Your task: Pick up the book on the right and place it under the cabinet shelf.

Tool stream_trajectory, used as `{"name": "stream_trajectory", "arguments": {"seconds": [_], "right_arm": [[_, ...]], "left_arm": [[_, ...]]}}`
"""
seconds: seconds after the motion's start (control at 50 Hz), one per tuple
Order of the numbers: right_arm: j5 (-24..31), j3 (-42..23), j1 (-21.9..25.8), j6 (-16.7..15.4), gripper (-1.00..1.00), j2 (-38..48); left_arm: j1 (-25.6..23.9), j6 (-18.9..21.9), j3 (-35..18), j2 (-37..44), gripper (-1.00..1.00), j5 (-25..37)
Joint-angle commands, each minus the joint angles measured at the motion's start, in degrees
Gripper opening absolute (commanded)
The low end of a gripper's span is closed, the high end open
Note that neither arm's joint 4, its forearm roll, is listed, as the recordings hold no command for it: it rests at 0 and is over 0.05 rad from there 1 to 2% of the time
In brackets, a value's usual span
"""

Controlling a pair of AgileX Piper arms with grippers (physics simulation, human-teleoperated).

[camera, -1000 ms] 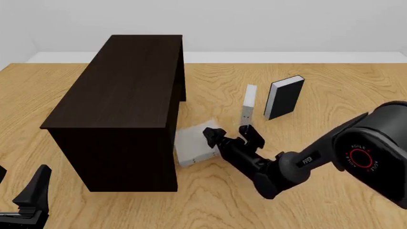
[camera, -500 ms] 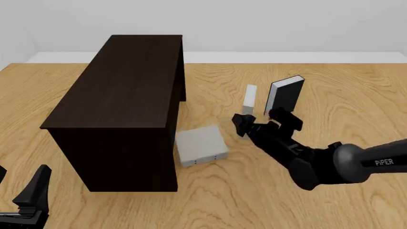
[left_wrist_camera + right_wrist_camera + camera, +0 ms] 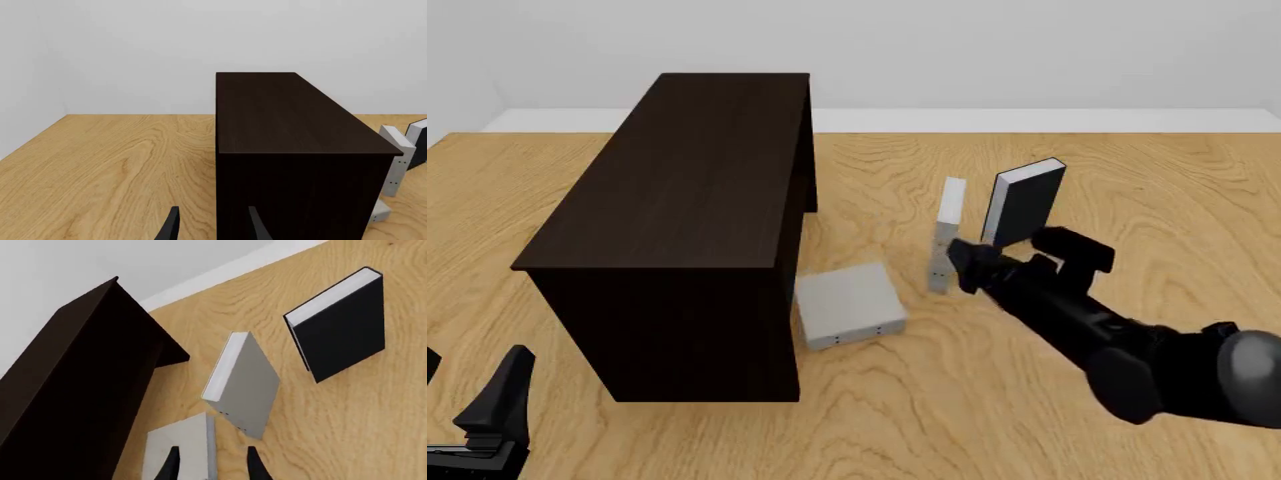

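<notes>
The book [image 3: 847, 303] lies flat on the table against the right side of the cabinet shelf [image 3: 687, 190], its left edge hidden behind the dark wood. My right gripper [image 3: 1021, 255] hovers open to the right of the book, apart from it, with nothing between its fingers. In the right wrist view the book [image 3: 177, 452] shows beside the cabinet shelf [image 3: 67, 390], past the open right gripper [image 3: 212, 467]. My left gripper [image 3: 461, 400] rests open at the near left corner. The left wrist view faces the cabinet shelf [image 3: 293, 150] over the open left gripper [image 3: 213, 227].
A slimmer grey-and-white book [image 3: 948, 232] stands upright just behind my right gripper, and a black-covered book [image 3: 1024, 203] stands to its right. Both also show in the right wrist view, the slimmer book [image 3: 243, 385] and the black book [image 3: 340, 325]. Bare wooden table [image 3: 1121, 170] surrounds them.
My right gripper has drawn back from the book, moving right and away, still open. The book stays flat by the cabinet. The left arm has not moved.
</notes>
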Motion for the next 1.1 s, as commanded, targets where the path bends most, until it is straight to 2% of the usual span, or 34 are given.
{"name": "stream_trajectory", "arguments": {"seconds": [0.02, 0.24, 0.44, 0.46, 0.48, 0.52, 0.56, 0.6, 0.78, 0.82, 1.1], "right_arm": [[3.29, 0.70, -2.42, -9.98, 1.00, -4.70], [2.74, -0.70, -4.13, -16.86, 1.00, -2.79], [0.98, -1.66, -4.07, -19.94, 1.00, 1.00], [0.84, -1.77, -4.46, -21.07, 1.00, 1.36], [0.46, -1.98, -3.95, -20.38, 1.00, 2.13], [0.70, -2.31, -4.37, -22.36, 1.00, 2.35], [0.60, -2.54, -3.90, -21.88, 1.00, 2.91], [0.44, -2.69, -4.23, -23.37, 1.00, 3.39], [-0.32, -3.24, -3.61, -24.46, 1.00, 5.30], [-0.54, -3.37, -3.73, -25.54, 1.00, 5.78], [-1.86, -4.20, -3.30, -26.43, 1.00, 8.77]], "left_arm": [[0.00, 0.00, 0.00, 0.00, 1.00, 0.00], [0.00, 0.00, 0.00, 0.00, 1.00, 0.00], [0.00, 0.00, 0.00, 0.00, 1.00, 0.00], [0.00, 0.00, 0.00, 0.00, 1.00, 0.00], [0.00, 0.00, 0.00, 0.00, 1.00, 0.00], [0.00, 0.00, 0.00, 0.00, 1.00, 0.00], [0.00, 0.00, 0.00, 0.00, 1.00, 0.00], [0.00, 0.00, 0.00, 0.00, 1.00, 0.00], [0.00, 0.00, 0.00, 0.00, 1.00, 0.00], [0.00, 0.00, 0.00, 0.00, 1.00, 0.00], [0.00, 0.00, 0.00, 0.00, 1.00, 0.00]]}}
